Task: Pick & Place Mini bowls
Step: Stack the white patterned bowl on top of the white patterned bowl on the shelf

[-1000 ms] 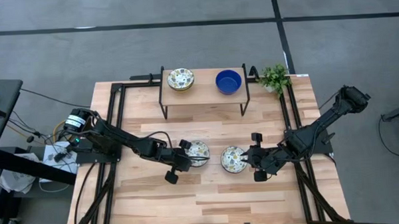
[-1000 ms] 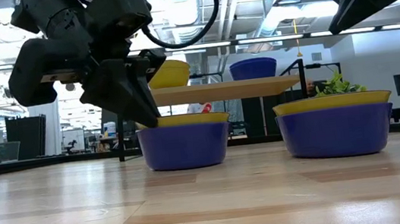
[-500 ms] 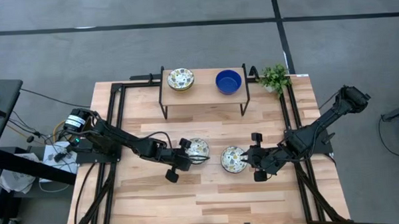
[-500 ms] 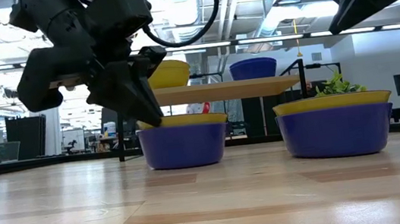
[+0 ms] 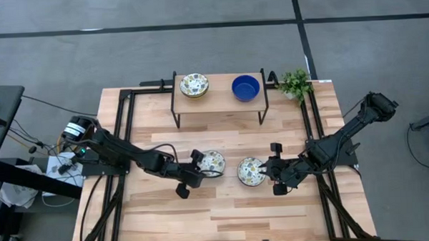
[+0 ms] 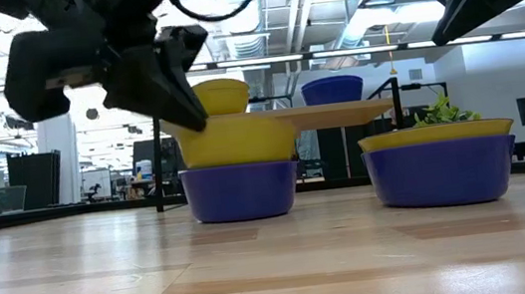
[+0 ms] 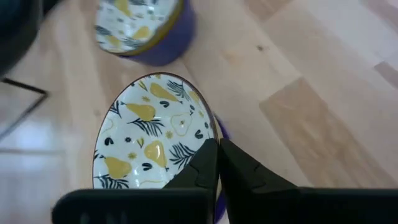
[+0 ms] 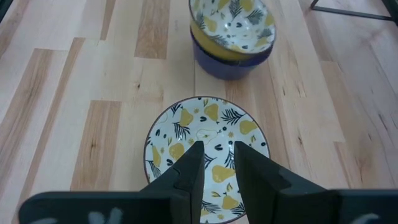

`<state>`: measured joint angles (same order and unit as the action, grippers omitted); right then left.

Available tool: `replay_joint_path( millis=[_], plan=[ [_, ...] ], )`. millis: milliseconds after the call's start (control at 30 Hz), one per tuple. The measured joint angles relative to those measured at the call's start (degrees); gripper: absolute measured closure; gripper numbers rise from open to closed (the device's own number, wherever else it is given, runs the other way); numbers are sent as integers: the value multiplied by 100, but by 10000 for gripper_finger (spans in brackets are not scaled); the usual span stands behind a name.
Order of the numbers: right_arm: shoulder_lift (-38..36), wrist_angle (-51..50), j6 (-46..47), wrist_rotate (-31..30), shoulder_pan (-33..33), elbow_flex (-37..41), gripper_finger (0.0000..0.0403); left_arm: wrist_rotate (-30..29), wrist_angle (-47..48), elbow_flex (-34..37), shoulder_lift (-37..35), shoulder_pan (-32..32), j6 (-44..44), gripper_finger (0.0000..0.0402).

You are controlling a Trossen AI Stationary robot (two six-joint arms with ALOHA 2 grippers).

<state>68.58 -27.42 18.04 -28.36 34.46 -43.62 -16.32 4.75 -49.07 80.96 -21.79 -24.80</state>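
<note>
My left gripper (image 7: 217,144) is shut on a mini bowl (image 6: 236,138), yellow outside and white with yellow pears and dark leaves inside. The bowl is raised over a blue bowl (image 6: 241,190) standing on the table. My right gripper (image 8: 216,146) hovers over a second patterned bowl (image 8: 208,155) with its fingers a narrow gap apart. In the low view this bowl (image 6: 440,160) shows a yellow band above a blue body. A third patterned bowl (image 5: 194,85) and a cobalt blue bowl (image 5: 245,88) stand on a small shelf. My left gripper pinches the patterned bowl's rim (image 7: 213,127) on the side toward the table's left, one finger inside and one outside. The fingers slant down from the table's left. The bowl sits nearly level, with its base at the height of the blue bowl's rim (image 6: 238,166).
The wooden shelf (image 5: 219,100) on black legs stands at the far middle of the table. A small green potted plant (image 5: 295,83) is at the far right corner. Black frame rails (image 5: 126,131) run along both sides. Bare wood lies along the near edge.
My left gripper has risen. It has drawn the yellow patterned bowl up out of the blue bowl it was nested in. The blue bowl has stayed in place.
</note>
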Motion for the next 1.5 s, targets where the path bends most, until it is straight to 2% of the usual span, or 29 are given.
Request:
replay_joint_path(
  millis=[200, 800, 1067, 1300, 1500],
  plan=[
    [0, 0, 0, -1, 0, 0, 323, -450, -7, -1, -236, -117, -197, 395],
    [0, 0, 0, 0, 0, 0, 323, -880, 28, -21, -335, -124, -337, 395],
    [0, -2, 0, 0, 0, 0, 323, -1179, 892, -722, -335, -233, -328, 394],
    [0, -4, 0, 0, 0, 0, 323, -1547, 1637, -1391, -388, -70, -493, 394],
    [0, -40, 0, 0, 0, 0, 323, -1585, 1789, -1555, -987, 271, -799, 394]
  ],
)
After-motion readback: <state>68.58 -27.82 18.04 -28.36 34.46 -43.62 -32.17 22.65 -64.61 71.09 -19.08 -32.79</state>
